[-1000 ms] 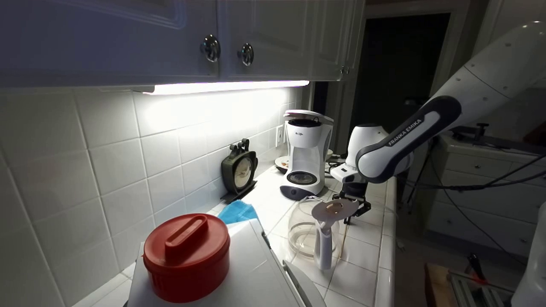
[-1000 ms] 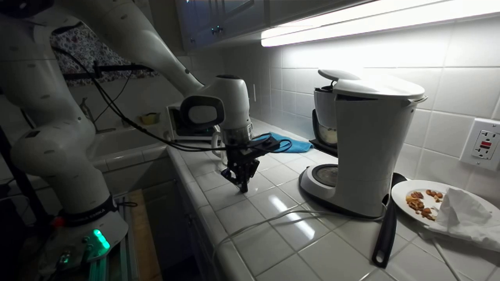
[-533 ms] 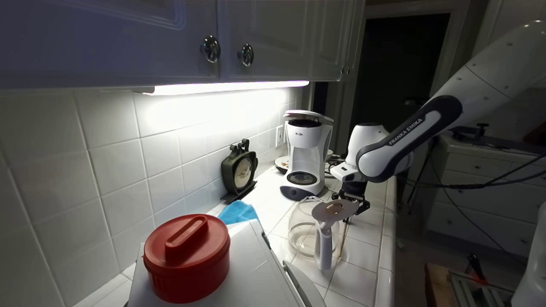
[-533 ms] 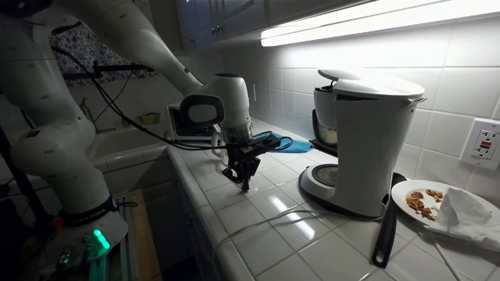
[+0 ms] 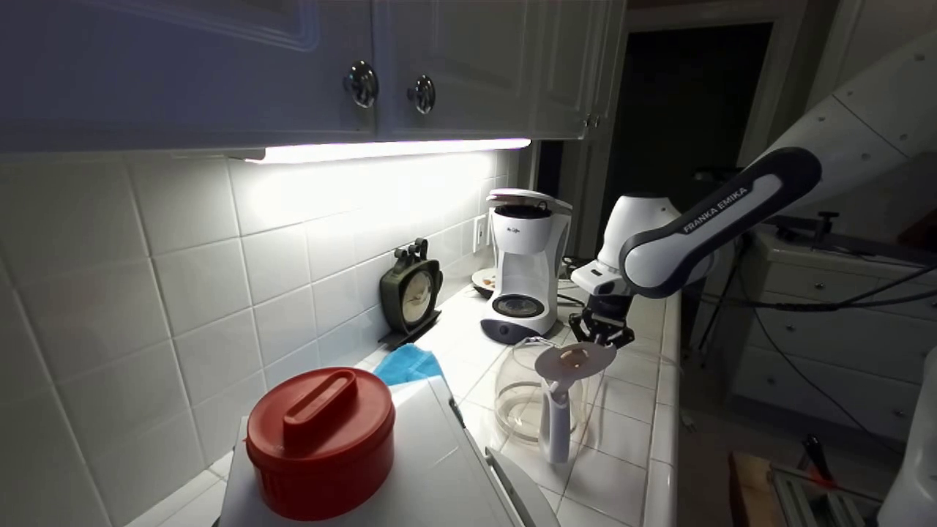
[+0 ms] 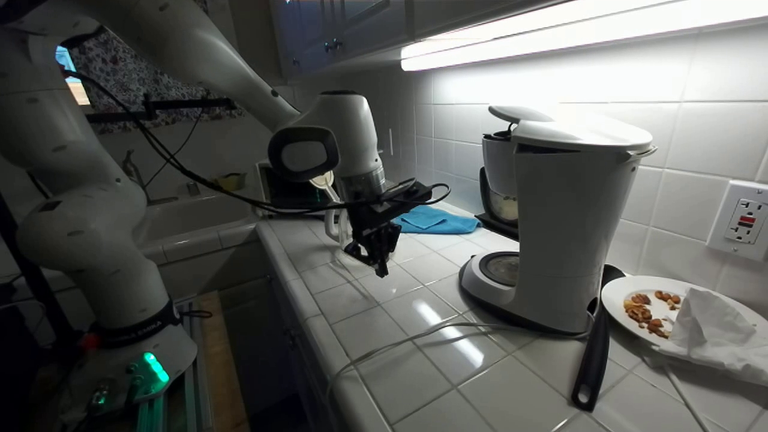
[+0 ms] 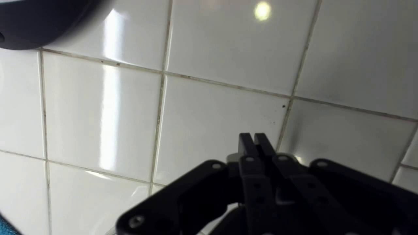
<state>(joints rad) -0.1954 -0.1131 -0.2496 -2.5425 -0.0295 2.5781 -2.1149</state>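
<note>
In an exterior view, a white-tiled bench point(image 6: 420, 372) is spread across the lower right; a white plastic coffee maker point(image 6: 564, 228) is placed on it, right of centre. In an exterior view, an upright, white-handled clear glass carafe point(image 5: 554, 406) is positioned below and right of centre. Behind it, the black two-fingered pincer point(image 7: 252, 135) is suspended, jaws together.

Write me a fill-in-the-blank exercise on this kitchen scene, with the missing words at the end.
1. The gripper holds ____.
2. Of the carafe and the tub, the ____ is nearer the gripper.
3. The colour of the tub is ____.
4. The colour of the cloth is ____.

Missing words: nothing; carafe; red; blue.
</note>
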